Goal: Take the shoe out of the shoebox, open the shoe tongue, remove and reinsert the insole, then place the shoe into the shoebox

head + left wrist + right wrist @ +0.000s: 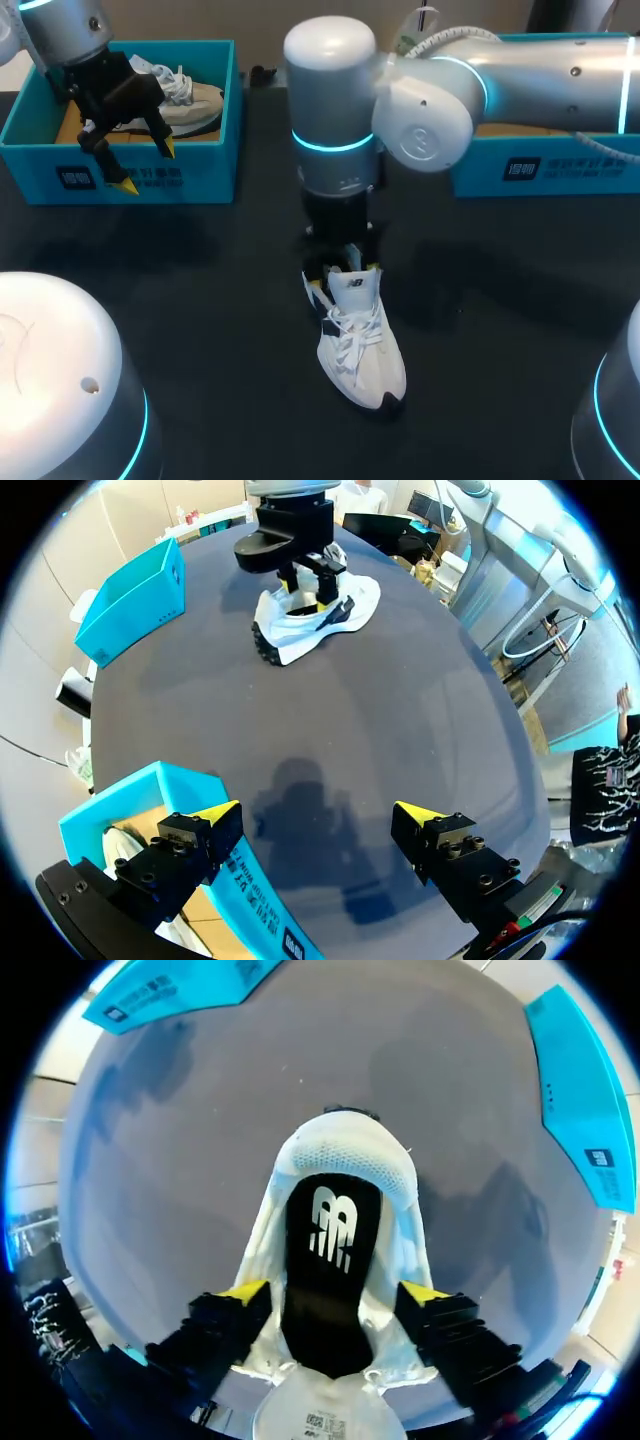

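Right wrist view: my right gripper (335, 1292) sits spread astride the shoe (345, 1150); left gripper (308, 815), also spread, hangs well apart from it.

light: bright, overhead | shadows: soft, on table (200, 300) | glare: right arm (540, 80) shell

Sneakers, two: one white sneaker (362, 345) directly beneath the right gripper (345, 282), and a second sneaker (190, 100) inside the box just behind the left gripper (146, 167). Teal shoeboxes, two: the left shoebox (120, 170) beside the left gripper, the right shoebox (540, 170) well apart from both grippers. Black insole (325, 1280), one, in the sneaker under the right gripper.
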`<control>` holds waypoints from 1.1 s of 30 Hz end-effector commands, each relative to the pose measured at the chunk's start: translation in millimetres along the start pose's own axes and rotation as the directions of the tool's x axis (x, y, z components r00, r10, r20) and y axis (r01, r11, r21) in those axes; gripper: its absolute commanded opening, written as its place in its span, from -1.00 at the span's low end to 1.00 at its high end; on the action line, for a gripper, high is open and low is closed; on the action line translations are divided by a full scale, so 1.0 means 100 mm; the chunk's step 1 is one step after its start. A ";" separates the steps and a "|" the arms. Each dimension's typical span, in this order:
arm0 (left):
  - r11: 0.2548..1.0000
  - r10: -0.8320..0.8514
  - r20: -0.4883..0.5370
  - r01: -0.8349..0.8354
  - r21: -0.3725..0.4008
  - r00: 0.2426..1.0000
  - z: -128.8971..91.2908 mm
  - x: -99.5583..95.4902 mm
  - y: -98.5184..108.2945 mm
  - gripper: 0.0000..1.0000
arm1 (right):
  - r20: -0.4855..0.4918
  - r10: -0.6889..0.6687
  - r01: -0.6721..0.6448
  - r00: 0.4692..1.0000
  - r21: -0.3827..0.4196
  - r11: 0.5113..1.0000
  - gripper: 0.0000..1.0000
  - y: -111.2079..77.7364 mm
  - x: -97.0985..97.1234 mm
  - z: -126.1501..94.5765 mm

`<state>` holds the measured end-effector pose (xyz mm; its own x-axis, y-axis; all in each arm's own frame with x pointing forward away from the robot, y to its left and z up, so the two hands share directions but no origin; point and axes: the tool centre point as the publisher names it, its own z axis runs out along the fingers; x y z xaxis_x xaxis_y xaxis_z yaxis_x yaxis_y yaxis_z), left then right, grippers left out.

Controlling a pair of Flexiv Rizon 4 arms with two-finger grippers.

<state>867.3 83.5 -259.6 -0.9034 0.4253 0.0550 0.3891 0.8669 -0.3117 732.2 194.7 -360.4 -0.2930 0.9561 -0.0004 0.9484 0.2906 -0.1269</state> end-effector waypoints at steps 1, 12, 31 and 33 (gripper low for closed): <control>1.000 0.001 -0.001 -0.001 -0.002 1.000 0.00 0.00 0.00 1.00 | -0.005 0.010 -0.010 1.000 -0.017 1.000 1.00 -0.08 -0.02 0.00; 1.000 0.001 -0.001 -0.001 -0.002 1.000 0.00 0.00 0.00 1.00 | -0.025 0.050 -0.050 0.998 -0.025 0.998 1.00 -0.22 0.04 -0.03; 1.000 0.001 -0.001 -0.001 -0.002 1.000 0.00 0.00 0.00 1.00 | -0.023 0.109 -0.110 0.994 -0.054 0.992 1.00 -0.46 0.09 -0.10; 1.000 0.001 -0.001 -0.001 -0.002 1.000 0.00 0.00 0.00 1.00 | -0.023 0.119 -0.121 0.993 -0.055 0.991 1.00 -0.51 0.10 -0.11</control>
<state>867.3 83.4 -259.6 -0.9034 0.4253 0.0549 0.3891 0.8668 -0.3117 690.6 193.3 -345.9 -0.1781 0.9840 0.0058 0.9803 0.1780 -0.0853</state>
